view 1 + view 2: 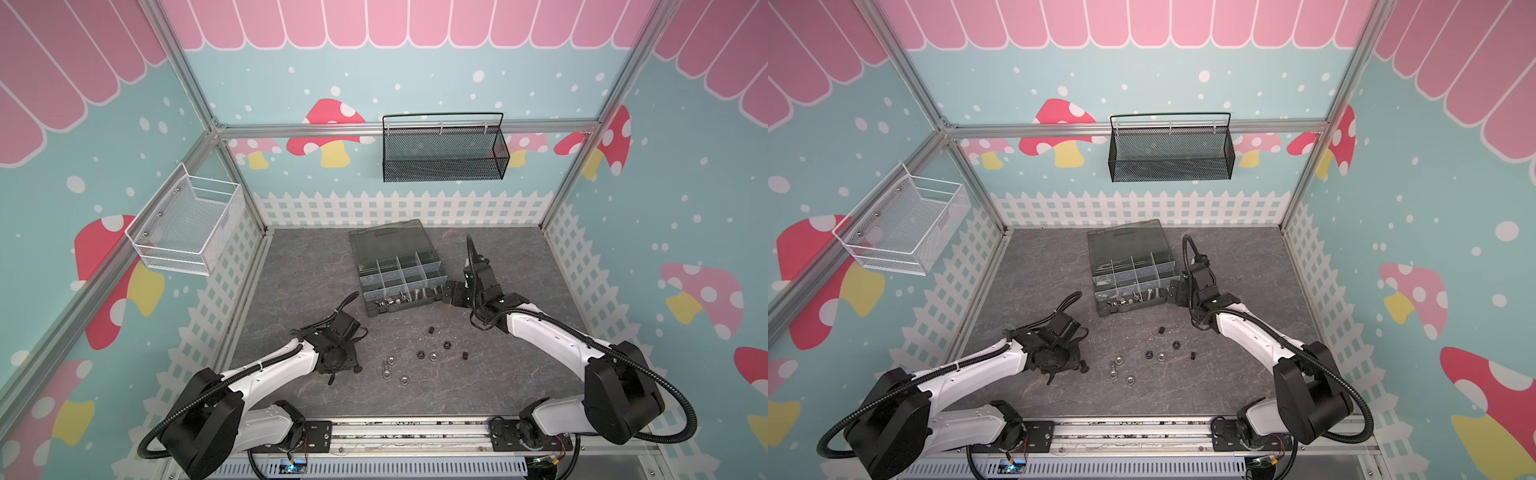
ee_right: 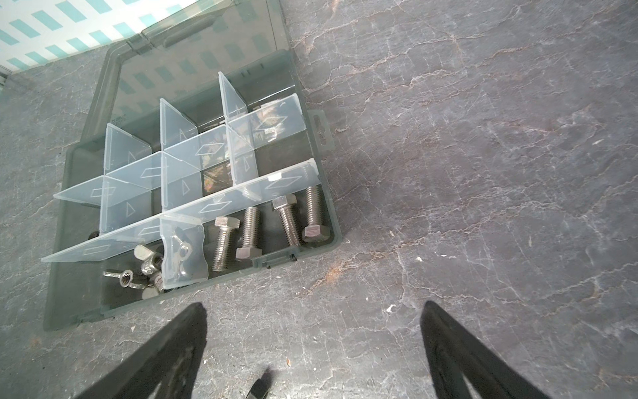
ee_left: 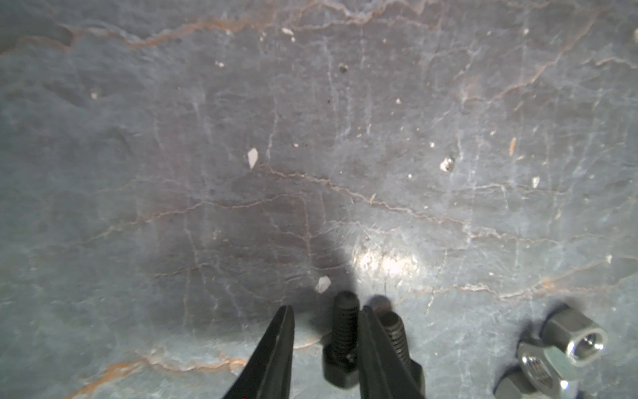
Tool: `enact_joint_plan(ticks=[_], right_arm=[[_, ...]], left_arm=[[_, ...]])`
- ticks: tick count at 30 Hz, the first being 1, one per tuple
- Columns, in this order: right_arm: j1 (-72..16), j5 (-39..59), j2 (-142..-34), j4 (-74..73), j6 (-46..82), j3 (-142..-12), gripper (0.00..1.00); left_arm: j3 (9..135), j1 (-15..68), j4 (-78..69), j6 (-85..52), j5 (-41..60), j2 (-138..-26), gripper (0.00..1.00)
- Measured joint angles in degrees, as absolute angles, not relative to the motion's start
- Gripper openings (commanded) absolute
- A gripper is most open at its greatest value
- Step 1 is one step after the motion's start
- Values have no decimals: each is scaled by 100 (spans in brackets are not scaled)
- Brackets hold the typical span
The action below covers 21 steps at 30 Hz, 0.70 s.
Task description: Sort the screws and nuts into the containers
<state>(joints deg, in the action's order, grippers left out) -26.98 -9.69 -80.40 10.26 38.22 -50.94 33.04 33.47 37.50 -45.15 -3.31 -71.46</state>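
My left gripper (image 3: 326,309) stands open low over the table, one short black screw (image 3: 345,331) between its fingers. The screw touches one finger, with a gap to the other. A second black screw (image 3: 393,331) lies just outside that finger. Silver nuts (image 3: 573,340) lie close by. Black nuts (image 1: 447,344) and silver nuts (image 1: 390,360) are scattered mid-table. The organiser box (image 1: 370,309) is open, its containers (image 2: 179,162) mostly bare. Silver screws (image 2: 283,224) and wing nuts (image 2: 148,262) fill its front row. My right gripper (image 2: 313,305) is open and holds nothing, beside the box's front right corner (image 1: 451,293).
A black mesh basket (image 1: 444,149) hangs on the back wall and a white wire basket (image 1: 187,224) on the left wall. The box lid (image 1: 388,241) lies open towards the back. An aluminium rail (image 1: 411,432) runs along the table's front edge.
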Motion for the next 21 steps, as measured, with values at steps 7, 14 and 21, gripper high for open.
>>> enact_joint_plan(ticks=[7, 14, 21], right_arm=[[-2698, -1007, -8042, 1026, 3822, -5094, 98], [-2698, -1009, -8040, 1026, 3822, -5094, 98], [-2698, -1009, -8049, 1026, 3822, -5094, 98]], left_arm=[[3306, 3347, 3793, -4499, -458, -7244, 27], [3306, 3347, 3795, -4539, -482, -7240, 34], [3299, 3352, 3863, -4703, -395, -7050, 42]])
